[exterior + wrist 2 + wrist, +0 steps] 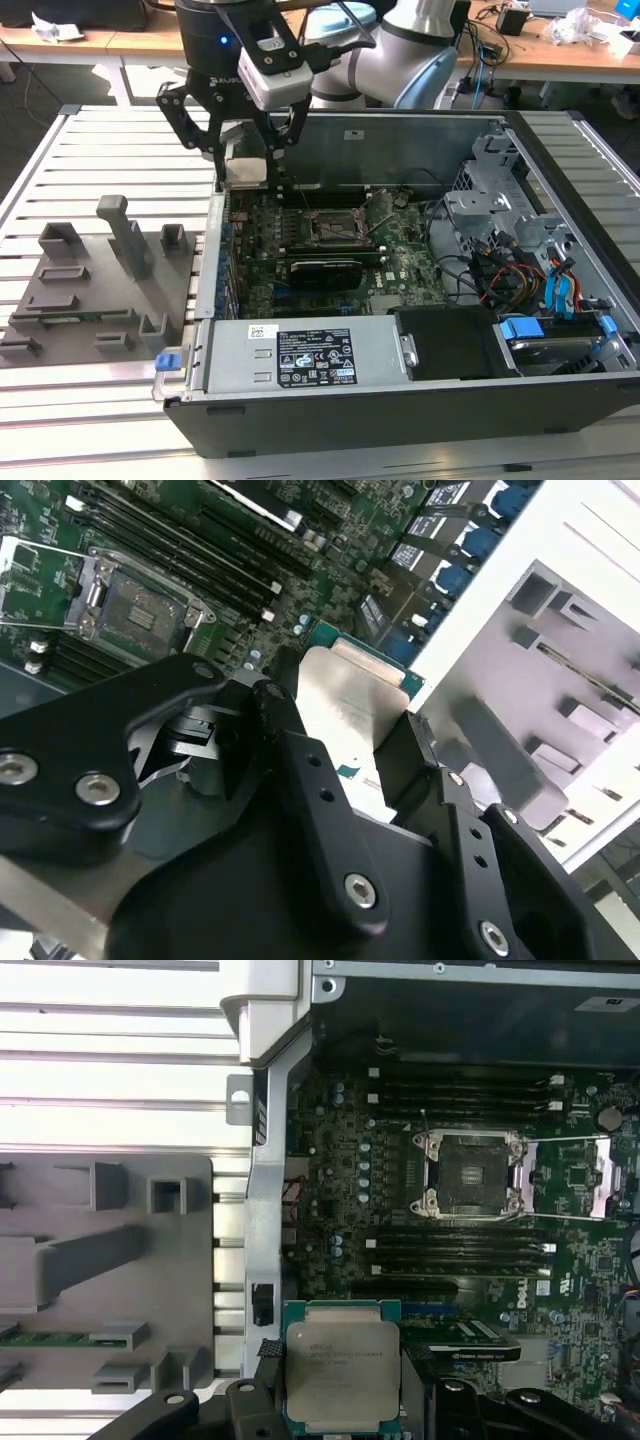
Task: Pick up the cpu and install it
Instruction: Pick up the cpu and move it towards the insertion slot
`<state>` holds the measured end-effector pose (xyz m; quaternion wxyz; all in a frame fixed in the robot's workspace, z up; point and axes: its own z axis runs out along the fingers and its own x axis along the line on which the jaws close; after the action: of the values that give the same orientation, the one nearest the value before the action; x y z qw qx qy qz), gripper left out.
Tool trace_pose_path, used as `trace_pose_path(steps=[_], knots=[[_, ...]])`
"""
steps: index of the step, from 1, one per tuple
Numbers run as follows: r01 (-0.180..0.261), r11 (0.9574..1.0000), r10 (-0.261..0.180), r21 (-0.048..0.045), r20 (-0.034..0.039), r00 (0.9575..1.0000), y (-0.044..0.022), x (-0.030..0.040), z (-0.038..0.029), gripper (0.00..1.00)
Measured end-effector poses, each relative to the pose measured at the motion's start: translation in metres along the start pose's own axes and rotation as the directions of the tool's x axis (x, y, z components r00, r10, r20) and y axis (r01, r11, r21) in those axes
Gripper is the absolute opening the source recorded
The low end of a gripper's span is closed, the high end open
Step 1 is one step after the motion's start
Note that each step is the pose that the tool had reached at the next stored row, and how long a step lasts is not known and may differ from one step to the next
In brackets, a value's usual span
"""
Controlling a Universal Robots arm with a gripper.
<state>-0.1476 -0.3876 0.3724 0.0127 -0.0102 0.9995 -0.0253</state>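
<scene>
Currently you have the gripper (247, 160) clenched on the cpu (246, 172), one finger on each of two opposite edges, metal top plate level and facing up in the first wrist view (343, 1365). The chip hangs in the air just inside the computer case (400, 420), by the wall on the exterior view's left, apart from the socket (472, 1172) and not yet seated. Handling, by judgement: light, stiff and flat. The metal lid looks slick, so edge grip suits it. The underside contacts are likely fragile, so avoid tilt or scraping. Containers: the case holds the green motherboard (400, 265), with the socket open, its hinged frame swung aside and its bed empty. A long black card (325, 268) sits just beside the socket, and drive cages with coloured cables fill the end toward the exterior view's right. Outside the case, the grey parts holder (90, 290) has mostly vacant slots; one holds a green strip (50, 1338).
</scene>
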Motion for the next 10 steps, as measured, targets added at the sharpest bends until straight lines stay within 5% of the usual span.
trace_pose_path(steps=[10], knots=[[0.000,1.0000,0.000,0.0001,0.0000,1.0000,0.0027,-0.0221,0.0019,0.55]])
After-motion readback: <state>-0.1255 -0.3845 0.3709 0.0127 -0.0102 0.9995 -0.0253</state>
